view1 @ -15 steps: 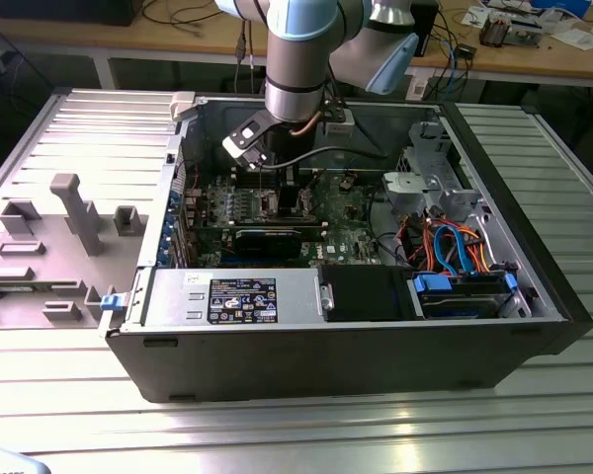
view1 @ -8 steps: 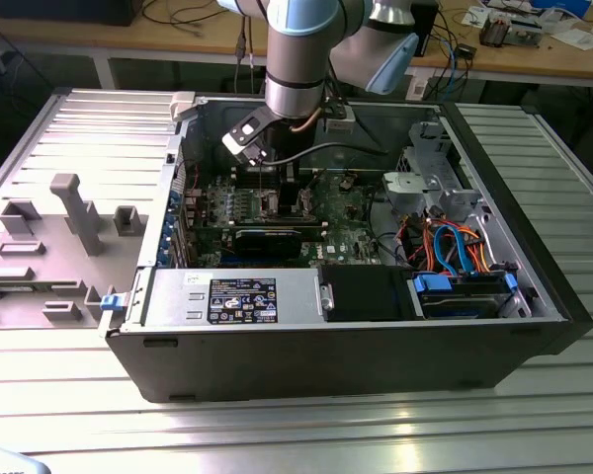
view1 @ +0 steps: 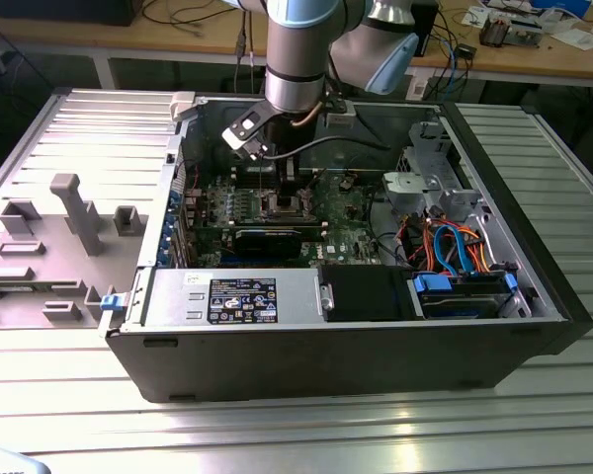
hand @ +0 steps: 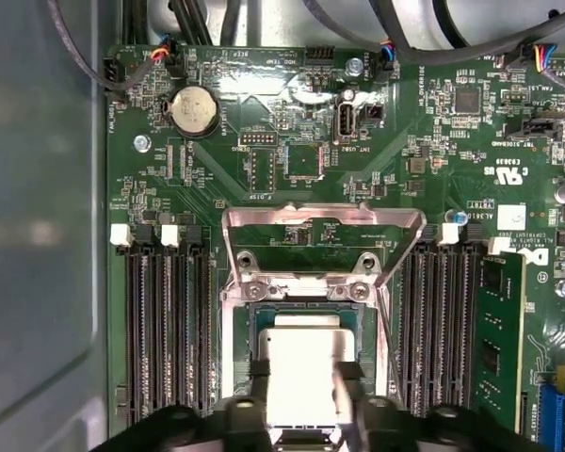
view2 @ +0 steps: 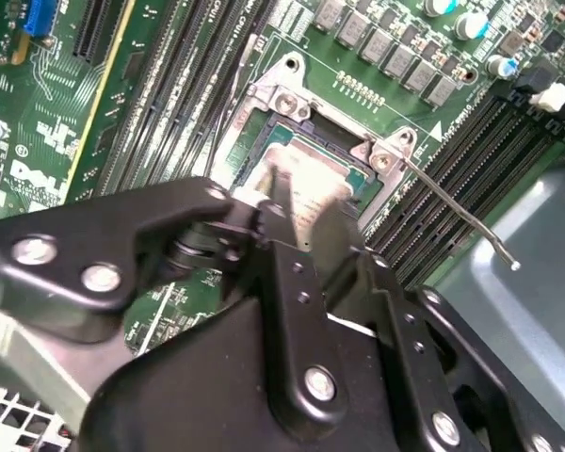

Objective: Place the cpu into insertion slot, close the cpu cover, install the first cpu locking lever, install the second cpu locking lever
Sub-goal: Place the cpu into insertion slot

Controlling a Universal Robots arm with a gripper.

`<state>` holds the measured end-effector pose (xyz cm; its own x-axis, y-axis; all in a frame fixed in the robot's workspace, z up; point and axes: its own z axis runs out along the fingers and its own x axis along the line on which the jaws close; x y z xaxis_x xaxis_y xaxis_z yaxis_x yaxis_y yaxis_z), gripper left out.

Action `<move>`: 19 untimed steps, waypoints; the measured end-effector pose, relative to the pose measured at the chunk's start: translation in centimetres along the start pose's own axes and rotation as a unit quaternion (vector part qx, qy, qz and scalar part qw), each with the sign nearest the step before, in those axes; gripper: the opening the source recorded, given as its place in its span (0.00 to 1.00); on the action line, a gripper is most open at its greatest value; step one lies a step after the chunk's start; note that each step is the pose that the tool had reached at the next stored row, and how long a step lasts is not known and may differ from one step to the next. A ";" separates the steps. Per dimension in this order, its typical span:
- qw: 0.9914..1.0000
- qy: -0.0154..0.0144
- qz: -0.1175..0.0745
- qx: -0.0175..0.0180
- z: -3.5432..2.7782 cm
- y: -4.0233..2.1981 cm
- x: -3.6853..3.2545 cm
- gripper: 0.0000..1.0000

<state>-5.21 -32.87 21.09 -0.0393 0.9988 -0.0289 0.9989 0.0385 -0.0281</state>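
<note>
The black end effector (hand: 303, 381) is just above the cpu (hand: 306, 358), its two fingers (hand: 257, 377) closing but not gripping the silvery-tan chip. The cpu is lying squarely within the insertion slot (hand: 306, 308), whose dark rim is showing around it in both wrist views; whether the chip is fully seated cannot be told.

Just beyond the slot, the cpu cover (hand: 322, 216) is standing swung open on its hinge, green board showing through its window. In the second wrist view a thin locking lever (view2: 452, 207) is jutting out from a corner of the slot and passing over the neighbouring memory slots (hand: 165, 320). These long black slots are running along both sides of the slot, and one memory stick (hand: 497, 330) is standing in the outermost of them. Farther up the board a coin battery (hand: 195, 110) is shining near bundled cables.

In the exterior view the arm (view1: 296, 49) is reaching down into the open computer case (view1: 356, 346), which is lying on its side on a ribbed metal worktop (view1: 306, 434). A grey panel (view1: 69, 227) is resting just beside the case, on the exterior view's left.
</note>
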 end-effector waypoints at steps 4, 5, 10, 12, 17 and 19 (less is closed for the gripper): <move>0.999 -0.001 -0.041 -0.001 0.02 -0.04 -0.01 0.17; 0.999 -0.001 -0.042 -0.001 0.03 -0.07 -0.06 0.11; 0.999 -0.004 -0.042 -0.001 -0.20 0.20 -0.51 0.11; 0.999 -0.005 -0.042 -0.001 -0.56 0.19 -0.51 0.11; 0.999 -0.007 -0.042 -0.001 -1.47 0.17 -0.53 0.11; 0.999 -0.007 -0.042 -0.001 -1.68 0.17 -0.54 0.11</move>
<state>-4.97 -33.36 22.78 -0.1234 0.9915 -0.0412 0.9921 0.1222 -0.0299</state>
